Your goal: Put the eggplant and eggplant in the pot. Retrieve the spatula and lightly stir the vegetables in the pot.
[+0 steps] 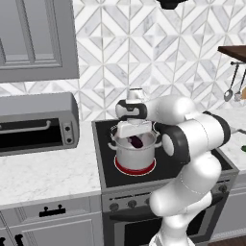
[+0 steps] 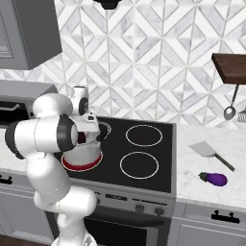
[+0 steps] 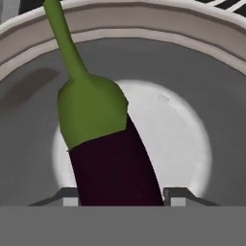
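Observation:
The steel pot (image 1: 136, 154) (image 2: 84, 153) stands on the stove's front left burner, which glows red. My gripper (image 1: 135, 136) (image 3: 122, 198) hangs in the pot's mouth, shut on one dark purple eggplant (image 1: 137, 141) (image 3: 113, 163). Its green stem cap points toward the pot's far wall, and the pot's pale floor (image 3: 182, 144) shows below it. The second eggplant (image 2: 214, 178) lies on the counter right of the stove. The spatula (image 2: 210, 151), with its grey blade and dark handle, lies just behind that eggplant.
A toaster oven (image 1: 36, 125) sits on the counter left of the stove. Metal spoons (image 2: 230, 110) hang under a wooden shelf (image 2: 229, 62) at the right. Two unlit burners (image 2: 139, 165) lie between the pot and the right counter.

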Controlling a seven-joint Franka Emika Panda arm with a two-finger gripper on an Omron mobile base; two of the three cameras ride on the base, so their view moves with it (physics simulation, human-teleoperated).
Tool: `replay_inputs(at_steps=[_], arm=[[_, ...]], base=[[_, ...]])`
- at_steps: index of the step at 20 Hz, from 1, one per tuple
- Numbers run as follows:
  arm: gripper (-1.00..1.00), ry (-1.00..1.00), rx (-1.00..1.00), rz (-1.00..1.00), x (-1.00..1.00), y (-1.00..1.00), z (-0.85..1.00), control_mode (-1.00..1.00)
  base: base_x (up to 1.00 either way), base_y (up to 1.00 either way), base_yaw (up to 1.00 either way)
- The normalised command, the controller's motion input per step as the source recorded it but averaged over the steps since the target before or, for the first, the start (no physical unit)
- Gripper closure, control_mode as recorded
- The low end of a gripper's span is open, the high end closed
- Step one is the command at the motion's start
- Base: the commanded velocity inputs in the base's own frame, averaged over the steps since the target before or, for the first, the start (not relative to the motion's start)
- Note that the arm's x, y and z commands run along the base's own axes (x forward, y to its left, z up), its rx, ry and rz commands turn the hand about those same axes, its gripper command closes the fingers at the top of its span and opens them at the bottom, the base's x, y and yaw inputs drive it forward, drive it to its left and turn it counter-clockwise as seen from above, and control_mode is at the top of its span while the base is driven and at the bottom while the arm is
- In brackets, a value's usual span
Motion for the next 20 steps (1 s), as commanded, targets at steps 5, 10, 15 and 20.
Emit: replay_inputs(at_steps=[5, 10, 15, 20], arm=[[-1.0, 0.0, 0.01, 0.0, 0.0, 0.02, -0.04, -1.0], [-1.0, 0.0, 0.01, 0.0, -0.1, 0.0, 0.0, -1.0], [-1.0, -0.02, 0.02, 0.0, -0.34, -0.06, 0.07, -1.0], [-1.0, -0.11, 0.05, 0.0, -0.41, -0.23, 0.57, -1.0]], base=[[0.0, 0.0, 0.0], [0.0, 0.0, 0.0], [0.0, 0.0, 0.0], [0.0, 0.0, 0.0]])
